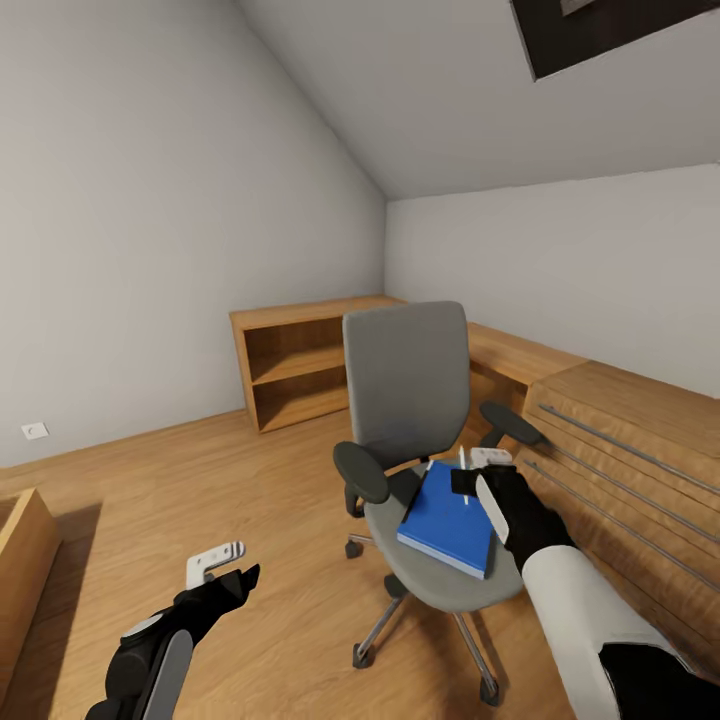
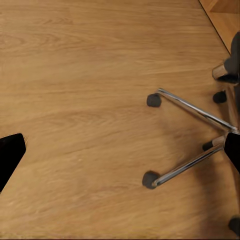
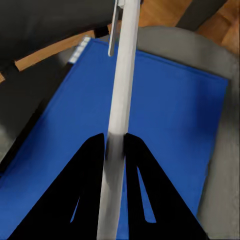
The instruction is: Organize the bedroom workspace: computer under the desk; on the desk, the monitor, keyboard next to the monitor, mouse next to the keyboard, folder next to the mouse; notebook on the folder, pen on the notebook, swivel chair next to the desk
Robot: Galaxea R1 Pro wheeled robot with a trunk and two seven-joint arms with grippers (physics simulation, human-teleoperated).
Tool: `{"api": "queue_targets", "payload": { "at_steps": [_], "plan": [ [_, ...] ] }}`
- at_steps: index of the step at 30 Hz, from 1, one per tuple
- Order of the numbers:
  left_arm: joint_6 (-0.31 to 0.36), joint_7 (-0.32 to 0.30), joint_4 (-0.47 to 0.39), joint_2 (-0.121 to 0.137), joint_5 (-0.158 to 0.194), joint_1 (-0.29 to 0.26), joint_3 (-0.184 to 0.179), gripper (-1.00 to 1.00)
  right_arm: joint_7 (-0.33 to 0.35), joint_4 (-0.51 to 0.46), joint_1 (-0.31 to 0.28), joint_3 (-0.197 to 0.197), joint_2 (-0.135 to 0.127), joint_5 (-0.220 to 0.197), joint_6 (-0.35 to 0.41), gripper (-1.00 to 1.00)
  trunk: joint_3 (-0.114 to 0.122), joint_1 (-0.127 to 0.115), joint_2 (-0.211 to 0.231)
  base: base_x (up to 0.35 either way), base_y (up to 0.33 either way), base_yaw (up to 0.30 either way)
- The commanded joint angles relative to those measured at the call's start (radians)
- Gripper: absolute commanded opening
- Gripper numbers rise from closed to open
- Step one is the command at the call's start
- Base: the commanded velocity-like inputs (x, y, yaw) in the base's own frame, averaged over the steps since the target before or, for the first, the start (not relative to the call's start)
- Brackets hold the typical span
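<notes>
A grey swivel chair (image 1: 405,380) stands mid-room on the wooden floor. On its seat lies a flat blue folder (image 1: 447,520), also seen large in the right wrist view (image 3: 170,110); whether a notebook lies with it I cannot tell. My right gripper (image 1: 478,470) hovers over the folder's far edge, shut on a slim white pen (image 1: 462,460). The right wrist view shows the pen (image 3: 122,75) pinched in that gripper (image 3: 116,137). My left gripper (image 1: 228,570) hangs open over bare floor left of the chair. Its spread fingers (image 2: 10,155) frame the chair's chrome base (image 2: 190,135).
A low wooden shelf unit (image 1: 300,365) stands against the back wall. Wooden furniture with metal rails (image 1: 620,440) runs along the right, close behind the chair. Another wooden piece (image 1: 20,560) sits at the left edge. Open floor lies between it and the chair.
</notes>
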Motion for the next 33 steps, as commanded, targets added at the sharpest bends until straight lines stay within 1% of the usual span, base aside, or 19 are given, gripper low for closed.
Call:
{"api": "queue_targets", "payload": {
  "at_steps": [1,2,3,4,5,6,7,8,9,11,12,13,19,20,24,25,27,28,33],
  "plan": [
    [0.005,0.007,-0.001,-0.001,0.011,-0.001,0.001,1.00,-0.006,-0.034,0.014,-0.003,0.001,-0.005,0.013,-1.00,0.002,-0.005,0.007,-0.315,0.000,0.000],
    [0.005,0.007,-0.001,-0.001,0.011,-0.001,0.001,1.00,-0.006,-0.068,0.030,-0.003,0.001,-0.005,0.023,-1.00,0.005,-0.008,0.014,-0.321,0.000,0.000],
    [0.005,0.008,-0.001,-0.001,0.011,-0.001,0.000,1.00,-0.006,-0.172,0.082,-0.003,0.001,-0.005,0.052,-1.00,0.008,-0.012,0.021,-0.332,0.000,0.000],
    [0.005,0.008,-0.001,-0.001,0.010,-0.001,0.000,1.00,-0.007,-0.249,0.118,-0.006,0.002,-0.006,0.072,-1.00,0.012,-0.016,0.028,-0.336,0.000,0.000],
    [0.005,0.008,-0.001,-0.001,0.010,-0.001,-0.002,1.00,-0.006,-0.353,0.163,-0.012,0.004,-0.010,0.102,-1.00,0.015,-0.020,0.035,-0.340,0.000,0.000],
    [0.005,0.008,0.000,-0.001,0.009,-0.001,-0.003,1.00,-0.006,-0.383,0.176,-0.015,0.004,-0.014,0.114,-1.00,0.018,-0.024,0.042,-0.341,0.000,0.000],
    [0.005,0.009,0.000,-0.002,-0.001,-0.001,-0.005,1.00,-0.006,-0.460,0.208,-0.024,0.006,-0.032,0.154,-1.00,0.021,-0.028,0.049,-0.342,0.000,0.000],
    [0.005,0.010,0.000,-0.002,-0.007,-0.001,-0.005,1.00,-0.006,-0.481,0.216,-0.029,0.006,-0.041,0.169,-1.00,0.024,-0.031,0.056,-0.342,-0.005,0.000],
    [0.005,0.013,0.001,-0.004,-0.022,-0.001,-0.007,1.00,-0.006,-0.519,0.227,-0.039,0.006,-0.062,0.197,-1.00,0.027,-0.035,0.063,-0.343,-0.025,0.000],
    [0.005,0.016,0.001,-0.005,-0.036,-0.001,-0.008,1.00,-0.006,-0.551,0.235,-0.052,0.006,-0.085,0.223,-1.00,0.034,-0.043,0.077,-0.343,-0.039,0.000],
    [0.006,0.020,0.001,-0.006,-0.046,-0.001,-0.013,1.00,-0.007,-0.577,0.240,-0.068,0.006,-0.107,0.245,-1.00,0.037,-0.047,0.084,-0.330,-0.059,0.000],
    [0.006,0.025,0.002,-0.006,-0.057,-0.001,-0.023,1.00,-0.007,-0.612,0.245,-0.097,0.006,-0.140,0.271,-1.00,0.040,-0.051,0.091,-0.163,-0.034,0.000],
    [0.007,0.028,0.009,-0.008,-0.064,-0.001,-0.032,1.00,-0.008,-0.637,0.248,-0.120,0.006,-0.159,0.285,-1.00,0.059,-0.074,0.133,-0.077,-0.016,0.000],
    [0.008,0.041,0.021,-0.009,-0.066,-0.001,-0.071,1.00,-0.008,-0.655,0.256,-0.186,0.006,-0.165,0.287,-1.00,0.062,-0.077,0.140,-0.002,0.000,-0.059],
    [0.008,0.075,0.027,-0.009,-0.066,-0.001,-0.104,1.00,-0.008,-0.657,0.257,-0.211,0.006,-0.166,0.290,-1.00,0.074,-0.093,0.168,-0.001,0.000,-0.162],
    [0.008,0.095,0.029,-0.009,-0.065,-0.001,-0.126,1.00,-0.008,-0.658,0.257,-0.240,0.008,-0.166,0.290,-1.00,0.077,-0.097,0.175,0.000,0.000,-0.241],
    [0.008,0.098,0.030,-0.009,-0.065,-0.001,-0.130,1.00,-0.008,-0.658,0.257,-0.252,0.008,-0.166,0.290,-1.00,0.083,-0.104,0.189,0.000,0.000,-0.151],
    [0.009,0.098,0.034,-0.009,-0.065,-0.001,-0.153,1.00,-0.008,-0.659,0.257,-0.258,0.009,-0.167,0.290,-1.00,0.086,-0.108,0.196,0.000,0.000,-0.025],
    [0.009,0.099,0.037,-0.009,-0.065,-0.001,-0.180,1.00,-0.008,-0.670,0.257,-0.266,0.009,-0.167,0.290,-1.00,0.101,-0.127,0.231,0.000,0.000,-0.010]
  ]
}}
